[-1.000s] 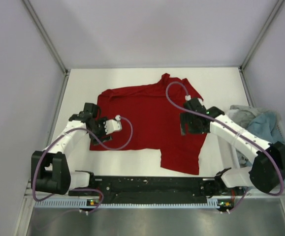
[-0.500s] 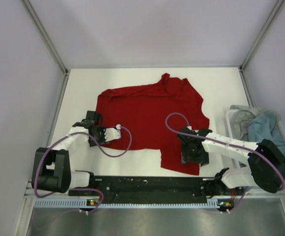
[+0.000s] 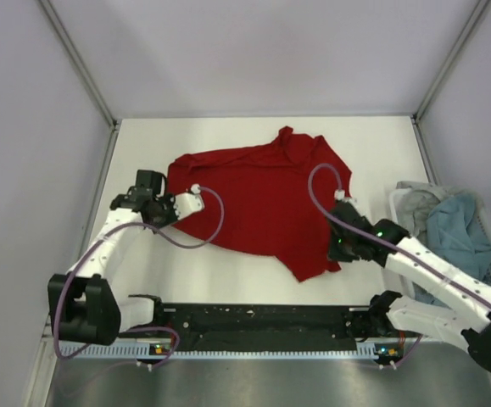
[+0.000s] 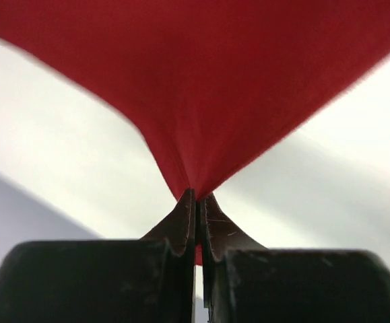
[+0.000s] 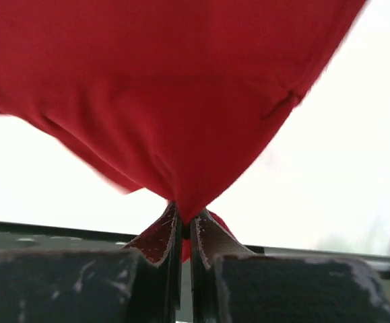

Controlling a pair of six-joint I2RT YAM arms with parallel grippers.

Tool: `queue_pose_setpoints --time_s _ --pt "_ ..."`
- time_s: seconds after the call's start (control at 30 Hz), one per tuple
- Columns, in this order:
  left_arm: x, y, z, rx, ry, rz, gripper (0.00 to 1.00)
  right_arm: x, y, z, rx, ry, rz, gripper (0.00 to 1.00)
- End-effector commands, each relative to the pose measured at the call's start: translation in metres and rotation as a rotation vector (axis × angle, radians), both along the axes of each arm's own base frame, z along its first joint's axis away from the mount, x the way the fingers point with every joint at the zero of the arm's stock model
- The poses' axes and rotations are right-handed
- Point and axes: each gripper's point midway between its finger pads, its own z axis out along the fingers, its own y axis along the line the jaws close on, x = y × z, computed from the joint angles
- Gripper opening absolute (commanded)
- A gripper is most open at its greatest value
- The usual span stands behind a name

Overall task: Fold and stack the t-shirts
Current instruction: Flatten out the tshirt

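A deep red t-shirt (image 3: 253, 199) lies spread across the middle of the white table. My left gripper (image 3: 162, 206) is shut on the shirt's left edge; in the left wrist view the red cloth (image 4: 201, 101) rises in a taut peak from the pinched jaws (image 4: 197, 198). My right gripper (image 3: 340, 246) is shut on the shirt's near right part; in the right wrist view the red cloth (image 5: 174, 101) hangs stretched from its jaws (image 5: 184, 212). A teal-blue t-shirt (image 3: 459, 233) and a light grey t-shirt (image 3: 415, 203) lie crumpled at the right.
The teal-blue and grey shirts sit in a white bin (image 3: 395, 212) at the table's right edge. Grey enclosure walls stand on the left, back and right. The black base rail (image 3: 262, 326) runs along the near edge.
Both grippers have closed on the red shirt and lifted its near hem off the table. The left gripper moved up and back; the right gripper moved toward the near edge, and the near hem has drawn into a point.
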Motion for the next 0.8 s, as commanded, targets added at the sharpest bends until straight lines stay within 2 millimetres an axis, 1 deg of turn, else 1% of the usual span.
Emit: queue_pose_setpoints --time_s 0.0,0.03,0.07,0.13,0.2,0.23,0.27,0.3,0.33,0.37,0.4,0.43,0.5,0.57,0.6,0.67,0.7,0.77 --pt "0.019 -0.009 0.107 -0.113 -0.208 0.095 0.0 0.051 -0.003 0.153 0.086 -0.397 0.019 0.0" --pt "0.022 -0.007 0.128 -0.124 -0.258 0.13 0.0 0.054 -0.009 0.189 0.092 -0.469 0.019 0.0" --pt "0.024 -0.005 0.151 -0.135 -0.315 0.167 0.0 0.054 -0.015 0.22 0.097 -0.535 0.018 0.0" --pt "0.026 0.0 0.197 -0.147 -0.431 0.206 0.0 0.049 -0.028 0.29 0.141 -0.676 0.021 0.0" --pt "0.021 0.005 0.242 -0.159 -0.523 0.238 0.0 0.038 -0.04 0.346 0.196 -0.795 0.026 0.0" --pt "0.017 0.007 0.265 -0.167 -0.57 0.25 0.0 0.032 -0.046 0.368 0.226 -0.849 0.028 0.0" --pt "0.011 0.009 0.282 -0.177 -0.599 0.261 0.0 0.025 -0.051 0.391 0.258 -0.902 0.029 0.0" --pt "0.005 0.01 0.304 -0.191 -0.647 0.269 0.0 0.02 -0.055 0.408 0.278 -0.944 0.038 0.0" --pt "-0.001 0.01 0.325 -0.206 -0.693 0.273 0.0 0.016 -0.058 0.42 0.289 -0.97 0.044 0.0" --pt "-0.006 0.01 0.34 -0.219 -0.726 0.273 0.0 0.012 -0.061 0.431 0.294 -0.994 0.053 0.0" --pt "-0.011 0.018 0.357 -0.207 -0.773 0.305 0.0 0.011 -0.064 0.437 0.288 -1.006 0.055 0.0" --pt "-0.014 0.02 0.373 -0.213 -0.814 0.314 0.0 0.01 -0.068 0.445 0.281 -1.029 0.049 0.0" --pt "-0.016 0.023 0.388 -0.209 -0.849 0.327 0.0 0.015 -0.069 0.448 0.249 -1.038 0.045 0.0" --pt "-0.011 0.025 0.393 -0.2 -0.862 0.331 0.0 0.028 -0.063 0.45 0.21 -1.035 0.054 0.0" --pt "-0.006 0.025 0.393 -0.197 -0.863 0.334 0.0 0.039 -0.057 0.448 0.171 -1.024 0.064 0.0" --pt "0.006 0.026 0.393 -0.193 -0.877 0.346 0.0 0.065 -0.048 0.444 0.071 -1.001 0.065 0.0" --pt "0.014 0.026 0.393 -0.194 -0.885 0.349 0.0 0.079 -0.042 0.444 0.048 -0.99 0.067 0.0" --pt "0.033 0.024 0.389 -0.199 -0.895 0.351 0.0 0.109 -0.026 0.445 0.091 -0.962 0.089 0.0"
